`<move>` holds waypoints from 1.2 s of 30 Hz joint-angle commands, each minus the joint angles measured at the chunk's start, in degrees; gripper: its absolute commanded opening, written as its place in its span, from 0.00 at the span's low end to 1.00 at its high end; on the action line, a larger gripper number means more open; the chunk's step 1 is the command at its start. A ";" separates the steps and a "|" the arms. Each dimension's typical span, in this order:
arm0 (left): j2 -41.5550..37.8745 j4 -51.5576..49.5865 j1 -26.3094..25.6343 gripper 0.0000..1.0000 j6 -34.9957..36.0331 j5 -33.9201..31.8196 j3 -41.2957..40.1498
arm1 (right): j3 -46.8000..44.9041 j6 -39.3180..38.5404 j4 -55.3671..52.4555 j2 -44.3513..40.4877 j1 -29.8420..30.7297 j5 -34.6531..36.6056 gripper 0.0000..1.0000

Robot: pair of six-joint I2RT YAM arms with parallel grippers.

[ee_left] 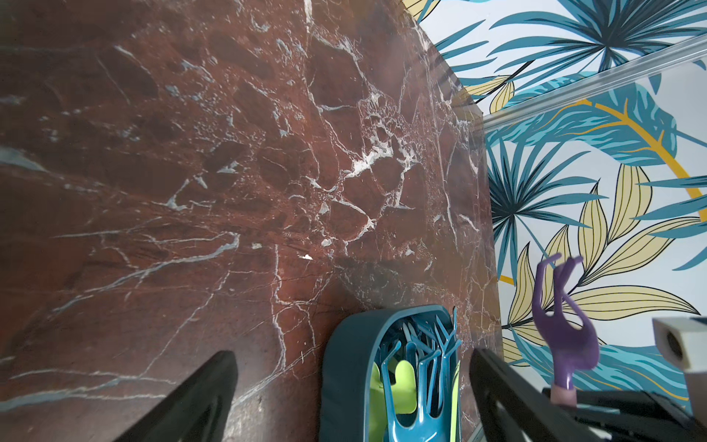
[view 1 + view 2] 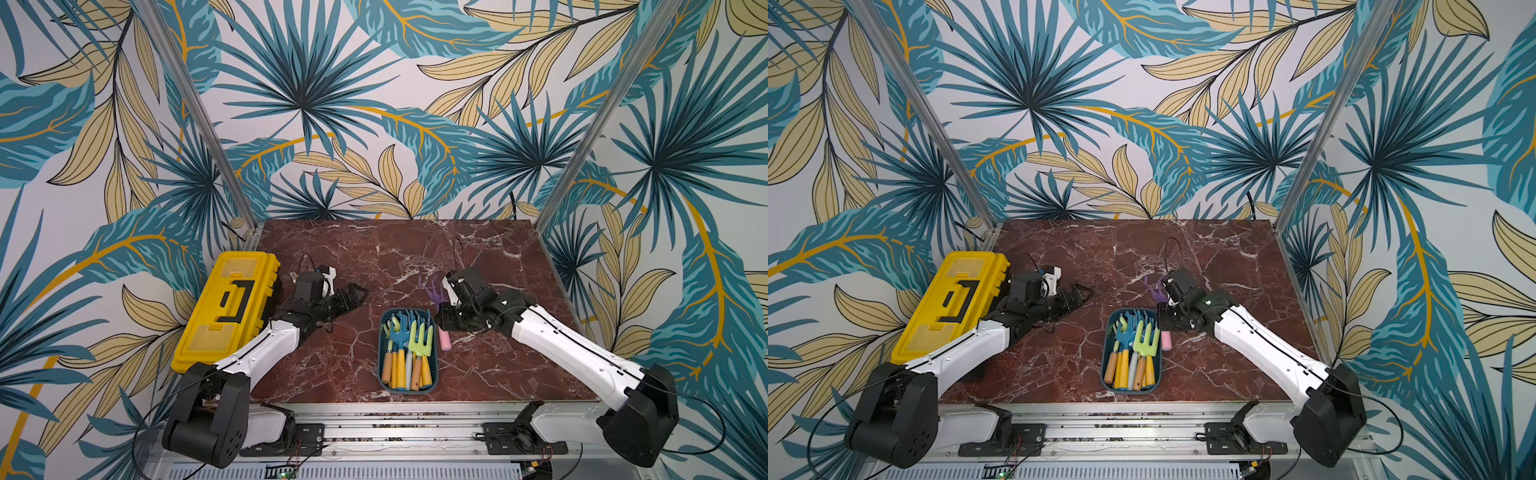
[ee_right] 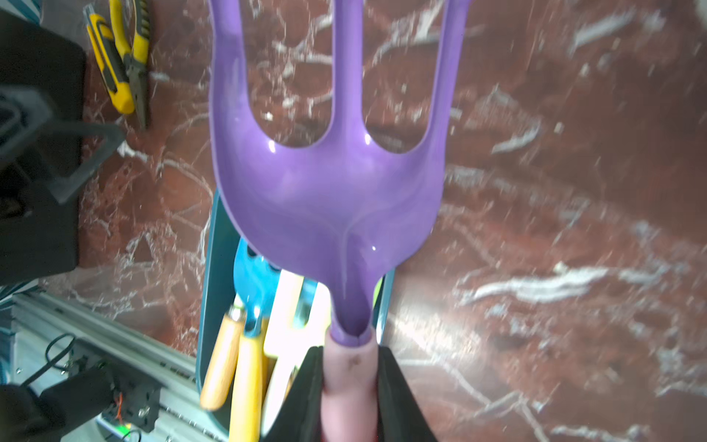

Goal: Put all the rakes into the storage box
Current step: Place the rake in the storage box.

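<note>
**Rake (image 2: 432,291) gripped beside the storage box (image 2: 380,361), not yet in it**

The right gripper (image 3: 350,386) is clamped narrowly on the rake's pink handle, one finger pressing each side. The purple rake is held clear of the marble table (image 2: 395,257), just beside the box's far right corner. Its prongs point away from the box, and its handle end runs along the box's right wall. The box holds several garden tools (image 2: 409,349) with wooden and yellow handles. Left of the box's far end, the left gripper (image 2: 356,294) has its jaws spread wide and empty. A yellow toolbox (image 2: 232,307) lies further left of the box.
</note>
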 commanded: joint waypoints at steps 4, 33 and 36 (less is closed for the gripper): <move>-2.64 0.52 -0.25 1.00 -0.16 -0.41 -3.43 | -7.19 14.81 0.19 -5.52 9.85 6.35 0.09; -16.43 -6.82 -0.48 1.00 -0.30 -1.44 -6.79 | -9.47 21.58 4.95 -0.53 20.15 15.76 0.77; -18.21 -10.06 -1.26 1.00 0.56 -3.33 -4.42 | -7.35 17.86 3.13 -3.93 19.94 20.11 0.99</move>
